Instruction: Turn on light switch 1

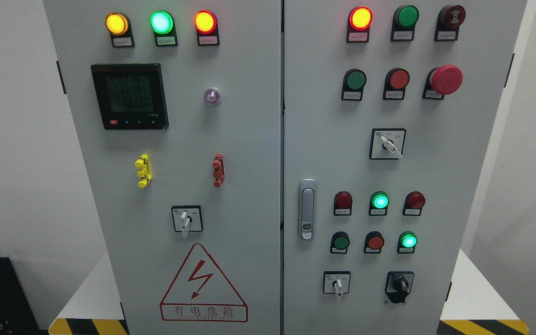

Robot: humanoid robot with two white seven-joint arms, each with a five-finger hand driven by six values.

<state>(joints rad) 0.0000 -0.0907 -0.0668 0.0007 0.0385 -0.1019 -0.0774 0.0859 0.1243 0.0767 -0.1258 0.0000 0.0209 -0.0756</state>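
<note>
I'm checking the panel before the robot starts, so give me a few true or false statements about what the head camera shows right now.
1. The three lamps along the top of the left door are all lit. True: amber lamp, green lamp, red lamp.
2. A robot hand is touching a switch. False: no hand or arm is in view.
3. The mushroom button is on the right door. True.
4. The meter screen is dark. False: it glows with rows of digits, too blurred to read.
5. The warning triangle is on the right door. False: it is low on the left door.
</note>
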